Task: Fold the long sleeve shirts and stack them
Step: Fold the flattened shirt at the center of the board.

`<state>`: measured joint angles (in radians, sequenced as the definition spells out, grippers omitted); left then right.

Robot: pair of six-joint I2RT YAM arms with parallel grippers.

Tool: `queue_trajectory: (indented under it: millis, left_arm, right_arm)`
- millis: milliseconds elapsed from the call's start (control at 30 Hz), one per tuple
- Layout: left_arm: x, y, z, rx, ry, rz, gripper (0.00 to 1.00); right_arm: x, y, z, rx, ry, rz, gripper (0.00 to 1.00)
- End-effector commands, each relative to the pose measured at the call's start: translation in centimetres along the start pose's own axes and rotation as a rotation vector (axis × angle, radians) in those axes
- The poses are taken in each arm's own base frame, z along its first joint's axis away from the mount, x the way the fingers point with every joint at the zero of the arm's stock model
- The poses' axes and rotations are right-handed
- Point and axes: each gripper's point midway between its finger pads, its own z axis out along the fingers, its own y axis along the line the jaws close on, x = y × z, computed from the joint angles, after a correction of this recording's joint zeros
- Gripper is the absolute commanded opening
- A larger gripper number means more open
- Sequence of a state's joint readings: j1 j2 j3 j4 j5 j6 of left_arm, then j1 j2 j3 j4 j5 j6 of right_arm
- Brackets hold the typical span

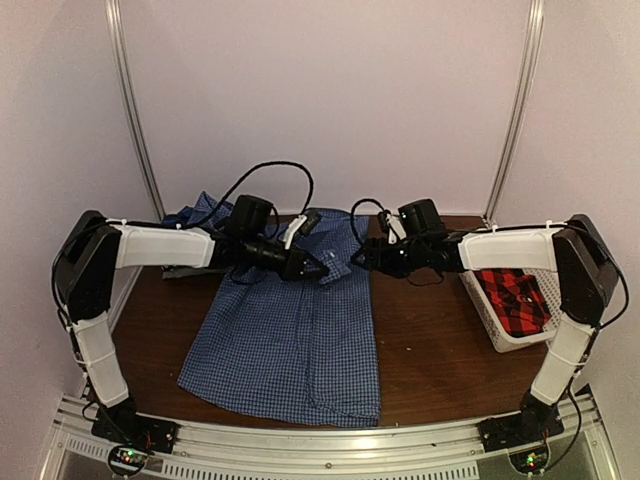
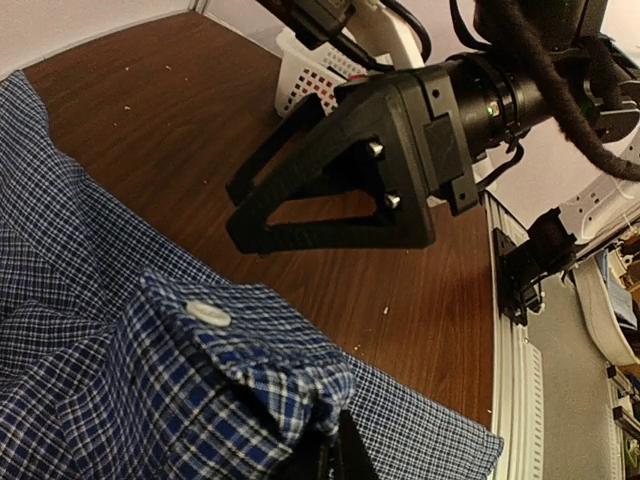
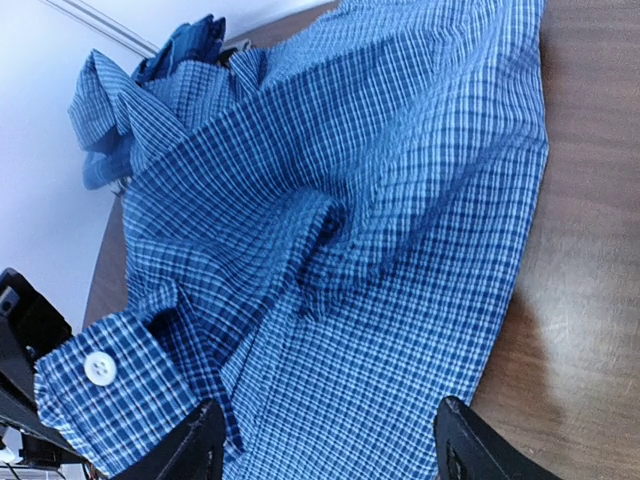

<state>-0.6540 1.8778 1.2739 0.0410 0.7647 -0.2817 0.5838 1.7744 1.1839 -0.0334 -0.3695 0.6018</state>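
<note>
With the blue-and-white check shirt (image 1: 290, 340) spread flat on the desk (image 1: 430, 340), the left pincer (image 2: 338, 455), seemingly clamped on its buttoned cuff (image 2: 210, 315), should draw the sleeve across the body while the right pincer (image 3: 328, 435), gaping, hovers near the cuff.

This is a robot test cell in a lab, not a home. The left arm (image 1: 160, 245) and the right arm (image 1: 505, 248) are bolted to an aluminium rail (image 1: 330, 450) along the bottom edge of the top view. Small lit circuit boards (image 1: 125, 458) sit at their bases, and loose black cables (image 1: 275, 170) loop over the wrists. A plain brown table (image 1: 430, 350) fills the middle, closed in by bare pale walls (image 1: 320, 90) and curved metal poles (image 1: 135, 110) in the upper corners
</note>
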Motion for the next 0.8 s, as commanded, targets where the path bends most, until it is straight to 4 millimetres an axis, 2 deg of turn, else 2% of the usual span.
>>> queue_trajectory:
  millis: [0, 167, 333, 433, 533, 767]
  left_arm:
    - [3.3, -0.5, 1.3, 0.045, 0.128, 0.013, 0.08]
    - [6.1, -1.0, 2.3, 0.048, 0.244, 0.006, 0.30]
    - [6.2, -1.1, 2.1, 0.003, 0.254, 0.010, 0.54]
    - [5.3, -1.2, 1.5, -0.027, 0.209, -0.007, 0.59]
    - [4.4, -1.6, 0.7, -0.044, 0.144, -0.050, 0.60]
    - [3.9, 1.1, -2.8, -0.238, 0.026, -0.209, 0.59]
  right_arm:
    - [2.1, -0.4, -0.7, -0.024, 0.033, 0.004, 0.73]
    - [3.7, -1.3, -1.6, -0.006, 0.023, 0.000, 0.73]
    - [4.8, -1.1, -1.5, -0.005, 0.041, -0.045, 0.73]
    - [5.0, -0.2, -0.8, -0.009, 0.064, -0.112, 0.74]
    - [4.9, 1.0, 0.2, -0.026, 0.089, -0.174, 0.74]
    - [6.3, 3.6, 2.4, -0.058, 0.164, -0.323, 0.74]
